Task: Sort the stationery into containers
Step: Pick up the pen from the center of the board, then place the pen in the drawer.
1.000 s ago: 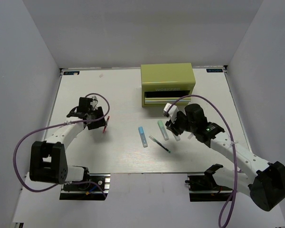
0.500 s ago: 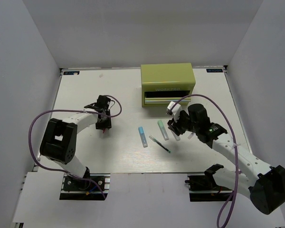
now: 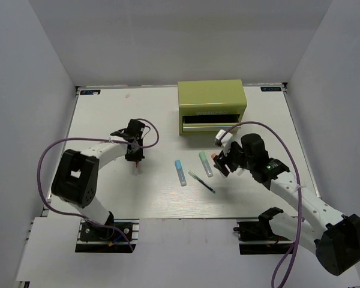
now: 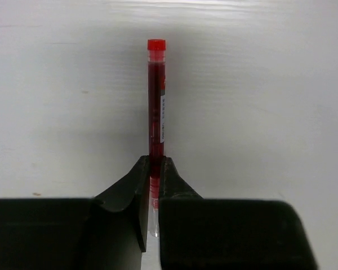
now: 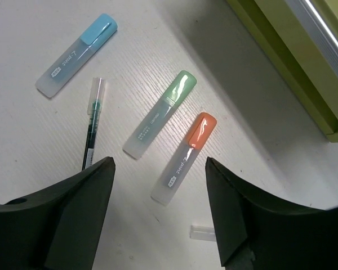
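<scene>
My left gripper (image 4: 154,160) is shut on the lower end of a red pen (image 4: 156,101), which points away over the white table; in the top view this gripper (image 3: 135,157) sits at the table's left middle. My right gripper (image 5: 159,163) is open, its fingers straddling an orange-capped marker (image 5: 184,157) from above without touching it. Beside that marker lie a green-capped marker (image 5: 159,113), a blue-capped marker (image 5: 76,55) and a dark green pen (image 5: 92,132). The olive-green chest (image 3: 212,107) stands at the back, one drawer slot (image 3: 207,122) showing dark.
A small clear cap piece (image 5: 203,232) lies on the table just below the orange marker. The chest's front edge (image 5: 293,50) is close on the right gripper's far right. White walls enclose the table on three sides.
The left gripper swung over the red pen, came down and closed on it. The right gripper's jaws opened wider over the orange marker.
</scene>
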Controlling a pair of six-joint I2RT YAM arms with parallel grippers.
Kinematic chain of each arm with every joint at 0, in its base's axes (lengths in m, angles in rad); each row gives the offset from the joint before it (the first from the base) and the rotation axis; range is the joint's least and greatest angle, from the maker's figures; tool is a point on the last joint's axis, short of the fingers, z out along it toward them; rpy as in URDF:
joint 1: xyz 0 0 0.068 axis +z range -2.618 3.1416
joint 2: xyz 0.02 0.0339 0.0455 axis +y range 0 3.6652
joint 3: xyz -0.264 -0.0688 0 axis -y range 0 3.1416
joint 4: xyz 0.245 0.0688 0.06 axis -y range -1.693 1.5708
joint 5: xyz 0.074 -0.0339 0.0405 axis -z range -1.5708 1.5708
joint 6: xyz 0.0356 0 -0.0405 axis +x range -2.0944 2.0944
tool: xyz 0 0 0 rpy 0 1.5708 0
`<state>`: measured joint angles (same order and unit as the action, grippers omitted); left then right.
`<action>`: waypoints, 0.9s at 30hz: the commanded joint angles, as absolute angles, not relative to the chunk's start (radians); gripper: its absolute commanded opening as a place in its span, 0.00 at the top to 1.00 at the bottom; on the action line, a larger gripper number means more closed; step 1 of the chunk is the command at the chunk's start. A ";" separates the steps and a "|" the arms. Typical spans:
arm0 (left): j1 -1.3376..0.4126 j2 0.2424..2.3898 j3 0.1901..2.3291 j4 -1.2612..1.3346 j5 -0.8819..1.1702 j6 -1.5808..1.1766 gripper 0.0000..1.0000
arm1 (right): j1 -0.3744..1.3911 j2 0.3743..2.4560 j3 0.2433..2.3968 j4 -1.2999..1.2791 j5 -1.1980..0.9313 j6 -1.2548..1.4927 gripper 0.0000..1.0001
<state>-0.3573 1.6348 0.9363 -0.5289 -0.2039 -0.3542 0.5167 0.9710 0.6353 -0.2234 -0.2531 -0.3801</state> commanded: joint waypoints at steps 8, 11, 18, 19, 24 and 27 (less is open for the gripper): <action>-0.439 1.278 1.052 -0.362 0.285 -0.153 1.00 | 0.486 0.934 0.589 -0.204 -0.295 -0.341 0.18; -0.457 1.324 1.114 -0.290 0.371 -0.126 1.00 | 0.477 0.927 0.589 -0.196 -0.287 -0.327 0.32; -0.526 1.455 1.291 -0.210 0.486 0.020 1.00 | 0.443 0.881 0.572 -0.190 -0.273 -0.302 1.00; -0.544 1.469 1.308 -0.201 0.486 0.070 1.00 | 0.439 0.876 0.563 -0.192 -0.272 -0.299 0.99; -0.597 1.574 1.462 -0.201 0.436 0.198 1.00 | 0.417 0.839 0.543 -0.190 -0.270 -0.285 0.96; -0.609 1.652 1.545 -0.212 0.408 0.221 1.00 | 0.407 0.821 0.535 -0.195 -0.275 -0.285 0.94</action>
